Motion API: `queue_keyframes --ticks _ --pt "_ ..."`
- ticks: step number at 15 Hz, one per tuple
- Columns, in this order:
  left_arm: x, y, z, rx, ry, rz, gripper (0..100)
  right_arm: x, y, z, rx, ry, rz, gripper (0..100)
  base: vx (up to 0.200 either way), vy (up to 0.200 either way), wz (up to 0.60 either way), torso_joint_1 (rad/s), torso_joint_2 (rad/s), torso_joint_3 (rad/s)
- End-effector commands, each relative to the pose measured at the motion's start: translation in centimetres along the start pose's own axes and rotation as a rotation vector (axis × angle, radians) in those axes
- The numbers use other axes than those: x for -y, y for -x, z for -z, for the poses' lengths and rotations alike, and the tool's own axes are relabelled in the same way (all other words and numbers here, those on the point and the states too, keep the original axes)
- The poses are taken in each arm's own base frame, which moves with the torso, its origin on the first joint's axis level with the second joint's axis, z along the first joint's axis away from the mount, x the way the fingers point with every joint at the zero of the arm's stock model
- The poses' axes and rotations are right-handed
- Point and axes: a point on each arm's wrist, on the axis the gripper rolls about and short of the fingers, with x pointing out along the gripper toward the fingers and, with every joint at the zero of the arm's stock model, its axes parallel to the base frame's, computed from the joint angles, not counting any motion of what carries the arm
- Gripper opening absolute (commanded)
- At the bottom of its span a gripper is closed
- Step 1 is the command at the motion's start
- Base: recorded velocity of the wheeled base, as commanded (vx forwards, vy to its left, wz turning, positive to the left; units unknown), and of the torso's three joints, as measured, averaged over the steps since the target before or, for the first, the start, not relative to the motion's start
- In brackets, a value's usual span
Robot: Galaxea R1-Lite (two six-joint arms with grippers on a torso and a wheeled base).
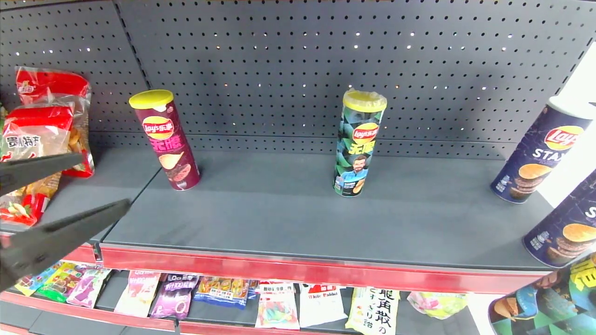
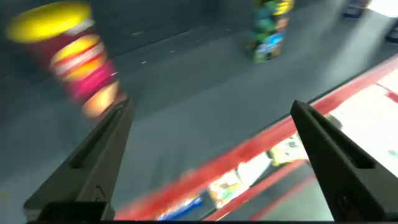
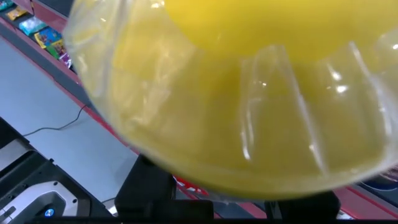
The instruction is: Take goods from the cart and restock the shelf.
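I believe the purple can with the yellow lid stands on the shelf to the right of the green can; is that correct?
Not quite. The purple can with the yellow lid stands on the shelf to the left of the green can, not to its right. The head view shows this.

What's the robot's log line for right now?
left gripper open, empty, at shelf | purple can, green can upright | yellow-lidded can near right wrist camera
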Motion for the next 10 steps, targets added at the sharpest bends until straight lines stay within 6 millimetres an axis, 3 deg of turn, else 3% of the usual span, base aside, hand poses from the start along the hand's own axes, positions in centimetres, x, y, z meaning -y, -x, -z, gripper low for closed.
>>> queue_keyframes --ticks 1,5,10 --pt "-0.9 -13.3 0.2 -0.092 -0.005 0.275 100 0.1 -0.1 -0.1 -0.005 -0.003 0.001 0 0.000 0.000 0.00 0.000 0.00 0.000" --pt "0.1 -19.4 0.4 -0.074 -0.012 0.409 100 0.2 -0.3 -0.1 -0.015 -0.008 0.003 0 0.000 0.000 0.00 0.000 0.00 0.000" --pt "-0.3 -25.3 0.3 -0.048 -0.045 0.419 100 0.2 -0.4 -0.2 -0.014 -0.008 0.007 0 0.000 0.000 0.00 0.000 0.00 0.000"
